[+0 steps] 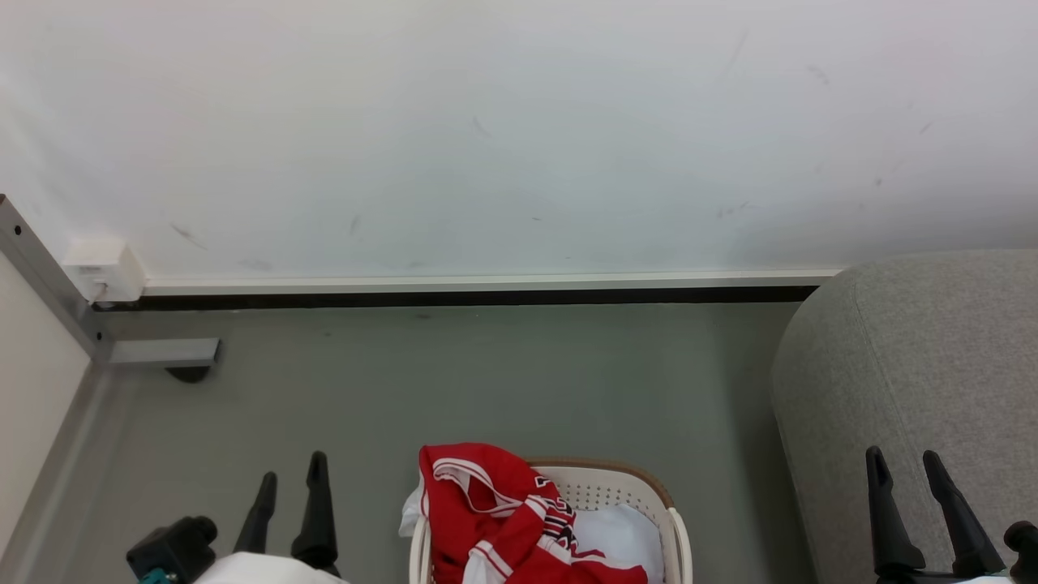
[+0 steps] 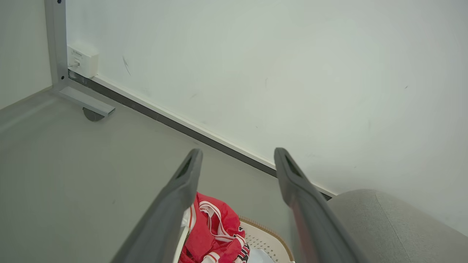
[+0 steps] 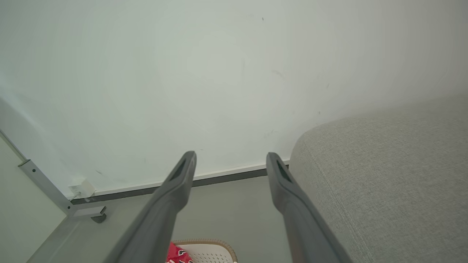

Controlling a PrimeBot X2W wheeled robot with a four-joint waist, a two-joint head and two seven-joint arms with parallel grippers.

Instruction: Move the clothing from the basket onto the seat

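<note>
Well, the clothing [image 1: 495,519] lies heaped in the basket [image 1: 677,535] on the grey floor [image 1: 486,381], red fabric spilling over the rim. The seat [image 1: 916,365] stands near, on the right. The left hand [image 1: 293,469] and right hand [image 1: 902,454] hover on either side, fingers spread, holding nothing.

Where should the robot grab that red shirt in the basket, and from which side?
Grip the red shirt at its bunched hump, which spills over the left rim of the basket, coming down from above. It rises higher than the rim, so the jaws can close across loose folds without striking plastic.
</note>
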